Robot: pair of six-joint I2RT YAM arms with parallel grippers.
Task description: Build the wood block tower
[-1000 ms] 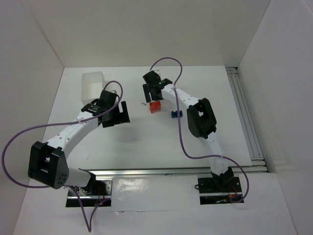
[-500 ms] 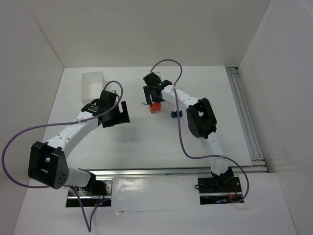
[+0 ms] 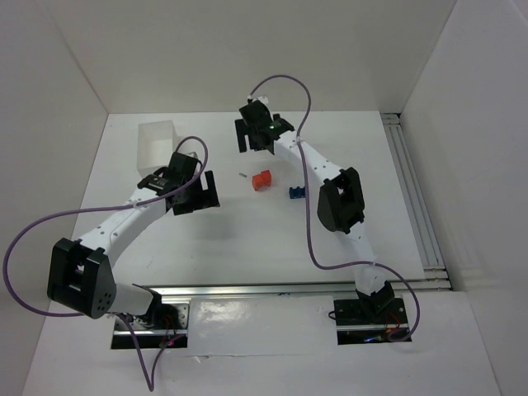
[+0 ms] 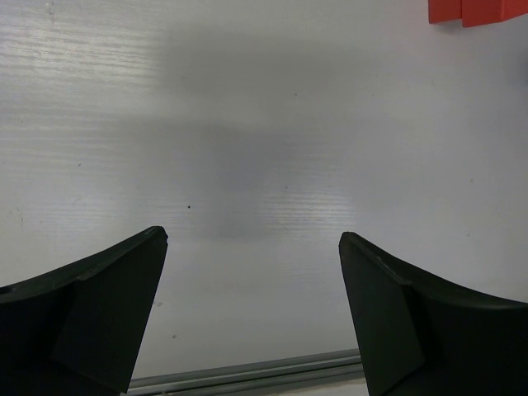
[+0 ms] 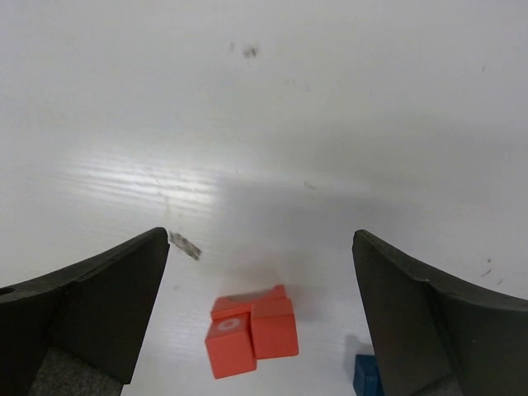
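I'm holding R gripper (image 5: 257, 243) jaws wide, empty, hovering just on the far side of the red-orange blocks (image 5: 252, 334). L gripper (image 4: 252, 247) is also gaping, nothing in it, hanging well left of those blocks. They're sitting pressed together on the table (image 3: 247, 239). Blue block (image 5: 367, 375) is lying just right of them, apart, not stacked yet. Most of the tower's pending, I reckon.

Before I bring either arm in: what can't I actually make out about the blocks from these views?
- Red-orange blocks: the right wrist view doesn't show how many there are or how they're joined. The left wrist view's top edge cuts them off.
- Blue block: cut off by the right wrist view's bottom edge. It is too small in the top view to show more than its rough shape.
- Grey sliver: too small to identify in any view.
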